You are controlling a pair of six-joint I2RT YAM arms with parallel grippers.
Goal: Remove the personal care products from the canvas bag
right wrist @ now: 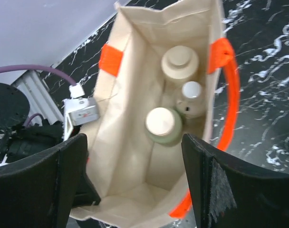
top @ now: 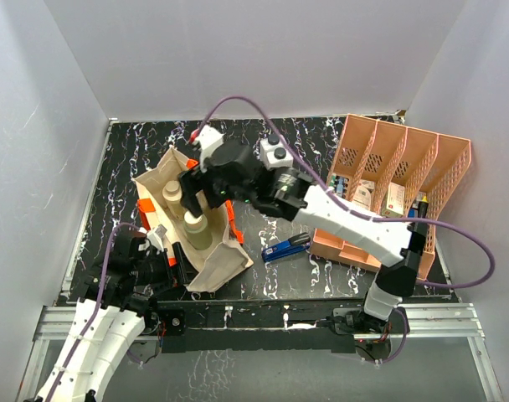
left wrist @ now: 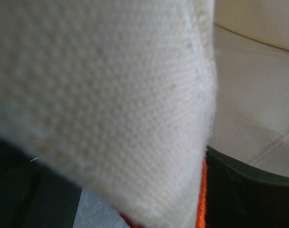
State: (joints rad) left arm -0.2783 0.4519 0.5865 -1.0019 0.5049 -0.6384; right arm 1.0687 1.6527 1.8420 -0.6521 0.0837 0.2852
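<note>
The canvas bag [top: 217, 264] stands open on the left of the table. In the right wrist view its inside [right wrist: 135, 156] holds a cream cylinder [right wrist: 180, 61], a tiny clear bottle [right wrist: 192, 92] and an olive-tan cylinder [right wrist: 162, 124]. My right gripper [right wrist: 135, 180] hangs open and empty above the bag's mouth, also seen from the top [top: 194, 186]. Two white squarish bottles with black caps [top: 275, 153] stand on the table behind the right arm. My left gripper [top: 165, 251] is at the bag's near left rim. Beige cloth [left wrist: 111, 95] fills its wrist view and hides the fingers.
A blue-black stapler [top: 286, 247] lies right of the bag. A salmon-pink divided organizer [top: 405, 159] with small cartons stands at the right. White walls enclose the black marbled table [top: 137, 142]. The bag's orange handle [right wrist: 230, 109] loops on the table.
</note>
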